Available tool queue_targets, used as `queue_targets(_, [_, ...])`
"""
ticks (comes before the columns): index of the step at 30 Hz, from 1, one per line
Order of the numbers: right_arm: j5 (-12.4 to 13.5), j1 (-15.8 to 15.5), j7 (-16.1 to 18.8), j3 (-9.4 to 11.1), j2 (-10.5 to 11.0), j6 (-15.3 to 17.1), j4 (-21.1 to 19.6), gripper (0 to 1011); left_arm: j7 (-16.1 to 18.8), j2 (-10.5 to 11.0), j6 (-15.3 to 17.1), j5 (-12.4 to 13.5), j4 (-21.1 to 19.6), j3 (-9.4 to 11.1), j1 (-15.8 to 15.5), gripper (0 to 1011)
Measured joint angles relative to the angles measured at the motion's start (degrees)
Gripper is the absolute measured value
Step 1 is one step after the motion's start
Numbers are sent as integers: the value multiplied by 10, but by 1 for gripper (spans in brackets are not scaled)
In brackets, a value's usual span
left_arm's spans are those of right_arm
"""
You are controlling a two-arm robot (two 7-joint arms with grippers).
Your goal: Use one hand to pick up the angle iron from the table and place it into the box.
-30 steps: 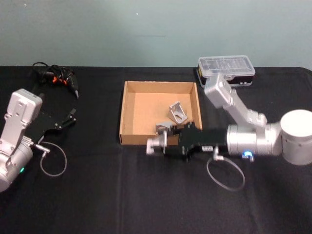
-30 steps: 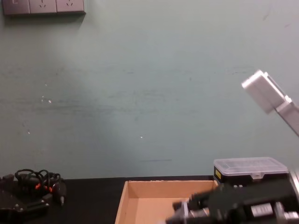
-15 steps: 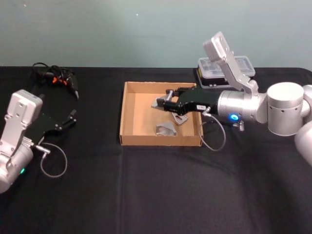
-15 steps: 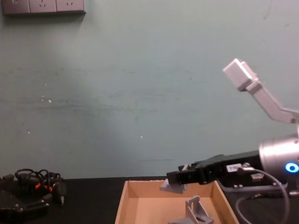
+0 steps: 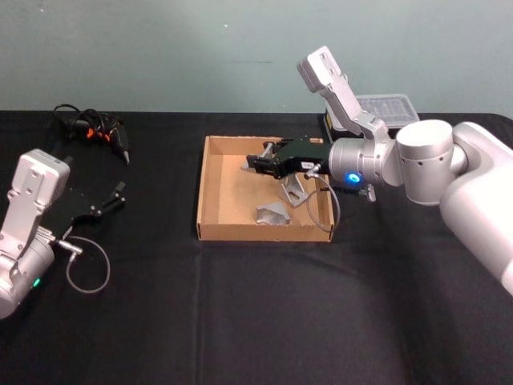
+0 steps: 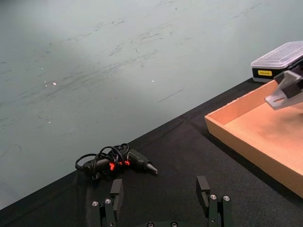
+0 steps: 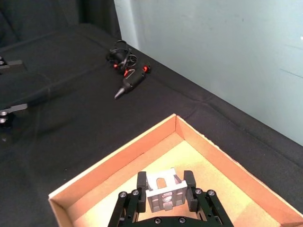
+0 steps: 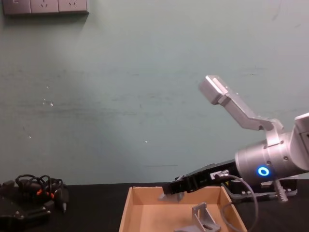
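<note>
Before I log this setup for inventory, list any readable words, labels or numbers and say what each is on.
No text can be read.
Yellow label on the black plastic case: too small to read.
White label on the right end effector: too blurred to read.
The box carries no print.

Right hand [image 5: 258, 163] extended leftward, fingers clamped, left hand [image 5: 119, 196] parked, fingers apart

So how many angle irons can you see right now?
3. One is held in the right gripper above the box: the held angle iron. One stands upright in the box, and one lies near its front wall. None seems hidden.
</note>
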Motion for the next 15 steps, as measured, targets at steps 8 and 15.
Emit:
queue_targets(8, [-1, 7, 2, 2, -9, -4, 19, 476, 0, 0, 0, 0, 0, 0, 0, 1011])
queue_targets(15, [-1, 5, 2, 2, -7, -4, 14, 544, 0, 0, 0, 0, 0, 0, 0, 1011])
